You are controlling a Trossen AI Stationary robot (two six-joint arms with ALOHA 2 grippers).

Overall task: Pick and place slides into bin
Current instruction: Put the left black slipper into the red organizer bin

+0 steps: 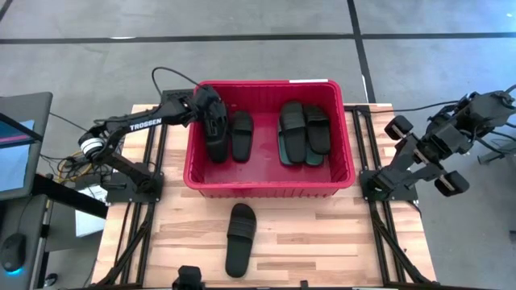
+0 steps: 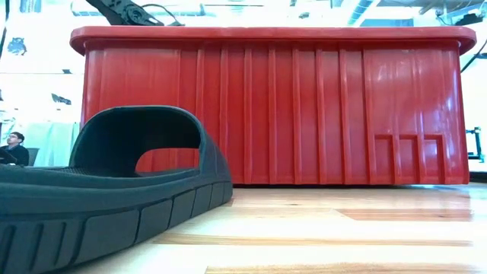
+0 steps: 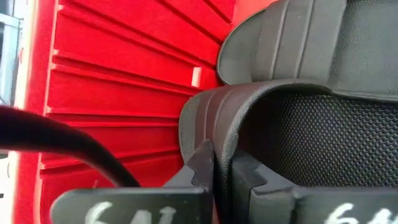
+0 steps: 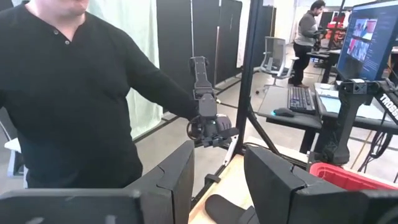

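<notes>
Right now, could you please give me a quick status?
Left pincer shut on a black slide inside the bin. Right pincer parked, empty. One slide on table.

The left claw [image 3: 213, 171] has its two dark fingers [image 3: 199, 168] pressed together on the thin edge of a black slide's ribbed strap [image 3: 211, 118], pinching it between them. Behind the strap the slide's textured footbed [image 3: 311, 137] fills much of the view, and a second black slide [image 3: 286, 40] lies just beyond it, its own ribbed strap arching close against the first. The ribbed red wall of the bin [image 3: 112, 74] runs alongside, and a dark cable [image 3: 62, 140] crosses in front of it.
</notes>
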